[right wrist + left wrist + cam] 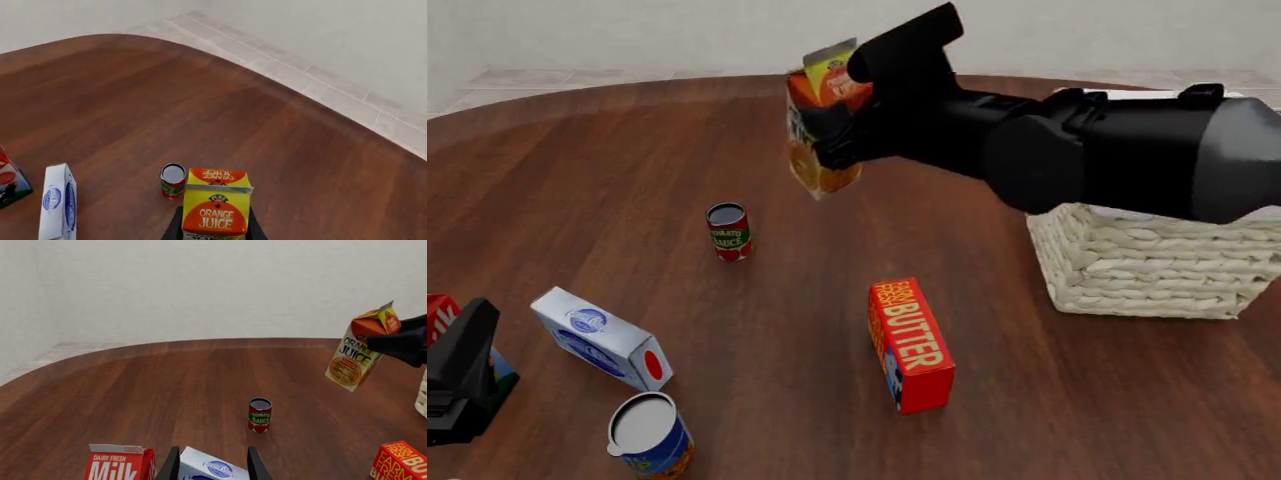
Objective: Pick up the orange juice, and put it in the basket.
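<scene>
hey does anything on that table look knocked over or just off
Two things lie on their sides: the butter box and the white-and-blue carton. The orange juice hangs tilted in the right gripper, off the table. Both cans stand upright.

Layout of the tabletop. The basket [1154, 265] stands at the right edge. The orange juice [818, 125] hangs above the far centre, left of the basket. The tomato sauce can [729, 231] stands left of centre; the butter box [910, 343] near the front centre; the white carton [601, 338], open can [650, 434] and milk carton [120, 463] occupy the front-left corner.
</scene>
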Action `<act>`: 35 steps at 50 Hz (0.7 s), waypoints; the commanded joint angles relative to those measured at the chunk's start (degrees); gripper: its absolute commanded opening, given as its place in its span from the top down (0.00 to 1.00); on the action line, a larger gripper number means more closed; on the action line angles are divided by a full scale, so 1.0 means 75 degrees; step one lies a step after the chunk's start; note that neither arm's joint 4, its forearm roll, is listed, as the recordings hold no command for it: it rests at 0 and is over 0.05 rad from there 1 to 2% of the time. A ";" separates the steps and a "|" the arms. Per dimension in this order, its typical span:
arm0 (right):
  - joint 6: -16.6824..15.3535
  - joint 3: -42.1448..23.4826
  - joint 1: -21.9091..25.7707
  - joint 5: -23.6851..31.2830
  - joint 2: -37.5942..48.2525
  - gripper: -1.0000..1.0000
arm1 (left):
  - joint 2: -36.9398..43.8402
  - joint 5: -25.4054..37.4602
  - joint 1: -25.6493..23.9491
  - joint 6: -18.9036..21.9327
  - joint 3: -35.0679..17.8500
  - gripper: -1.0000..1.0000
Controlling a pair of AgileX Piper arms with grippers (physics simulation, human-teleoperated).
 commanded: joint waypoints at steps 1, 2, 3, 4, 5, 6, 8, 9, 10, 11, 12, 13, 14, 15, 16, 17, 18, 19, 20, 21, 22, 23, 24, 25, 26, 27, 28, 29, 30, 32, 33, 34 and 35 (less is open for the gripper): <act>0.0030 -0.0107 -0.0339 0.0219 -0.0664 1.00 | -0.0001 0.0000 0.0000 0.0000 0.0000 0.00; 0.0030 -0.0107 -0.0339 0.0219 -0.0664 1.00 | -0.0001 0.0000 0.0000 0.0000 0.0000 0.00; 0.0019 -0.0176 -0.0485 0.0296 -0.0773 1.00 | -0.0001 0.0000 0.0000 0.0000 0.0000 0.00; 0.0011 -0.0196 -0.0572 0.0300 -0.0805 1.00 | 0.0002 0.0000 -0.0001 -0.0001 0.0000 0.00; -0.0016 -0.0212 -0.0623 0.0310 -0.0861 1.00 | 0.0000 0.0000 0.0001 0.0001 0.0000 0.00; -0.0013 -0.0234 -0.0676 0.0331 -0.0916 1.00 | 0.0001 0.0000 0.0001 -0.0001 0.0000 0.00; 0.0027 -0.0306 -0.0772 0.0419 -0.1016 1.00 | -0.0001 0.0000 0.0000 0.0000 0.0000 0.00; 0.0027 -0.0305 -0.0772 0.0419 -0.1016 1.00 | -0.0001 0.0000 0.0000 0.0000 0.0000 0.00; 0.0056 -0.0350 -0.0790 0.0491 -0.1081 1.00 | 0.0000 0.0000 0.0001 0.0000 0.0000 0.00; 0.0030 -0.0354 -0.0860 0.0488 -0.1151 1.00 | -0.0001 0.0000 -0.0001 -0.0002 0.0000 0.00; 0.0039 -0.0402 -0.0893 0.0544 -0.1154 1.00 | -0.0001 0.0000 0.0000 0.0000 0.0000 0.00; 0.0042 -0.0422 -0.0931 0.0563 -0.1211 1.00 | 0.0001 0.0000 -0.0002 -0.0001 0.0000 0.00; -0.0037 -0.0457 -0.1106 0.0561 -0.1251 1.00 | -0.0001 0.0000 0.0001 0.0000 0.0000 0.00; -0.0169 -0.0439 -0.1212 0.0496 -0.1291 1.00 | -0.0001 0.0000 0.0001 0.0000 0.0000 0.00; -0.0147 -0.0459 -0.1266 0.0506 -0.1332 1.00 | -0.0002 0.0000 0.0001 -0.0001 0.0000 0.00; -0.0129 -0.0542 -0.1381 0.0580 -0.1293 1.00 | -0.0001 0.0000 -0.0002 0.0000 0.0000 0.00; -0.0111 -0.0570 -0.1449 0.0587 -0.1312 1.00 | -0.0001 0.0000 -0.0002 0.0000 0.0000 0.00; -0.0103 -0.0604 -0.1556 0.0607 -0.1375 1.00 | 0.0000 0.0000 0.0000 0.0000 0.0000 0.00; -0.0103 -0.0604 -0.1556 0.0607 -0.1375 1.00 | 0.0000 0.0000 0.0000 0.0000 0.0000 0.00; -0.0217 -0.0587 -0.1648 0.0579 -0.1433 1.00 | -0.0001 0.0000 0.0000 -0.0002 0.0000 0.00; -0.0296 -0.0520 -0.1728 0.0485 -0.1544 1.00 | -0.0001 0.0000 0.0001 0.0002 0.0000 0.00; -0.0267 -0.0559 -0.1793 0.0535 -0.1572 1.00 | 0.0001 0.0000 -0.0001 0.0001 0.0000 0.00; -0.0163 -0.0666 -0.1832 0.0678 -0.1578 1.00 | 0.0000 0.0000 0.0000 0.0000 0.0000 0.00; -0.0162 -0.0666 -0.1879 0.0667 -0.1602 1.00 | 0.0000 0.0000 -0.0001 0.0000 0.0000 0.00; -0.0128 -0.0687 -0.1905 0.0719 -0.1685 1.00 | 0.0000 0.0000 0.0001 0.0000 0.0000 0.00; -0.0158 -0.0657 -0.1952 0.0693 -0.1739 1.00 | 0.0000 0.0000 0.0000 -0.0002 0.0000 0.00; -0.0158 -0.0680 -0.2049 0.0721 -0.1759 1.00 | 0.0000 0.0000 0.0001 -0.0002 0.0000 0.00; -0.0108 -0.0677 -0.2071 0.0724 -0.1824 1.00 | 0.0000 0.0000 0.0001 0.0000 0.0000 0.00; -0.0108 -0.0677 -0.2071 0.0724 -0.1824 1.00 | 0.0000 0.0000 0.0001 0.0000 0.0000 0.00; -0.0121 -0.0747 -0.2426 0.0766 -0.1875 1.00 | 0.0002 0.0000 -0.0001 -0.0001 0.0000 0.00; -0.0121 -0.0747 -0.2426 0.0766 -0.1875 1.00 | 0.0002 0.0000 -0.0001 -0.0001 0.0000 0.00; -0.0065 -0.0785 -0.2451 0.0825 -0.1893 1.00 | -0.0001 0.0000 0.0000 0.0001 0.0000 0.00; -0.0057 -0.0816 -0.2588 0.0861 -0.1888 1.00 | 0.0002 0.0000 -0.0001 -0.0002 0.0000 0.00</act>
